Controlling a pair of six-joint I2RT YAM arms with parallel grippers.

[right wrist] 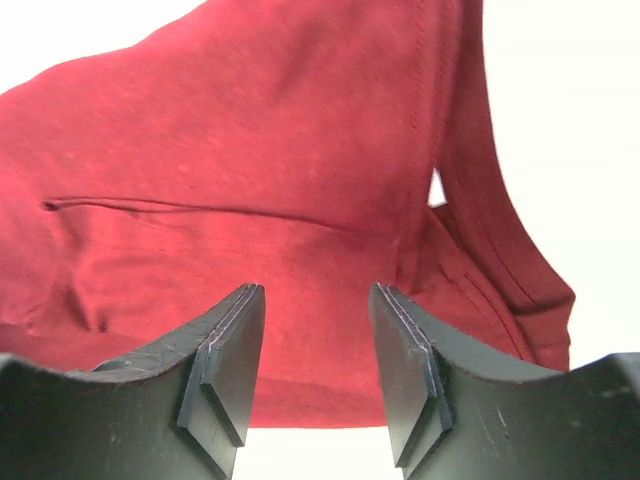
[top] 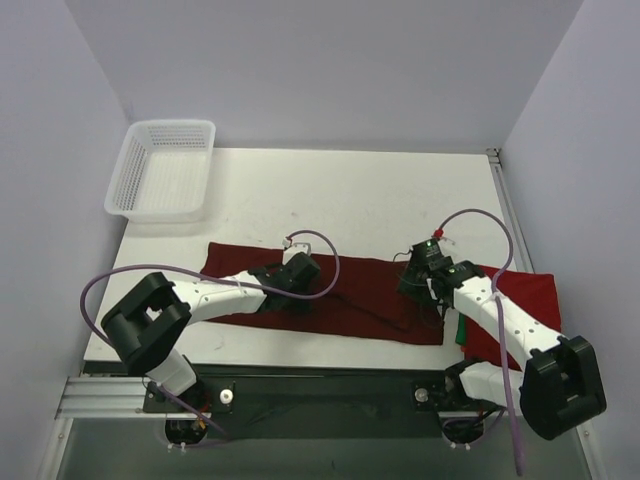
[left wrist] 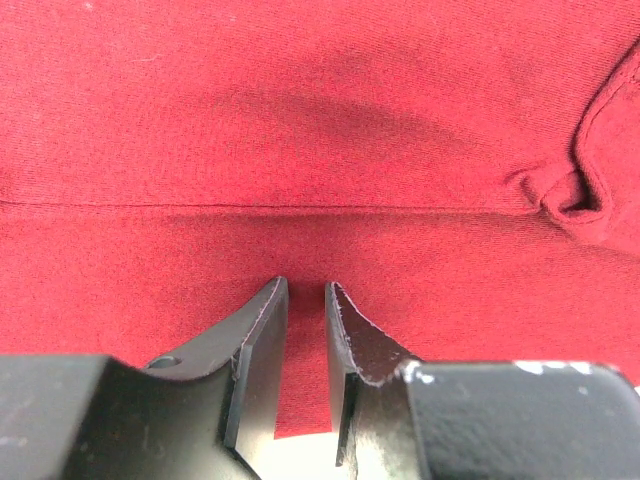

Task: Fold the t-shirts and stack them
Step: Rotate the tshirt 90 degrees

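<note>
A dark maroon t-shirt [top: 370,290] lies spread flat across the near half of the table. My left gripper [top: 300,275] hovers low over its left part. In the left wrist view the left gripper [left wrist: 306,285] is open by a narrow gap with nothing between its fingers, and the maroon cloth [left wrist: 300,120] below shows a straight seam line. My right gripper [top: 415,280] is over the shirt's right end. In the right wrist view the right gripper [right wrist: 317,290] stands open and empty above the cloth [right wrist: 250,150]. A brighter red t-shirt [top: 528,295] lies at the right under the right arm, with a bit of green t-shirt [top: 460,328] beside it.
A white mesh basket [top: 165,170] sits at the table's far left corner, overhanging the edge. The white tabletop [top: 380,190] lies beyond the shirts. Grey walls close in on both sides. A metal rail [top: 110,395] runs along the near edge by the arm bases.
</note>
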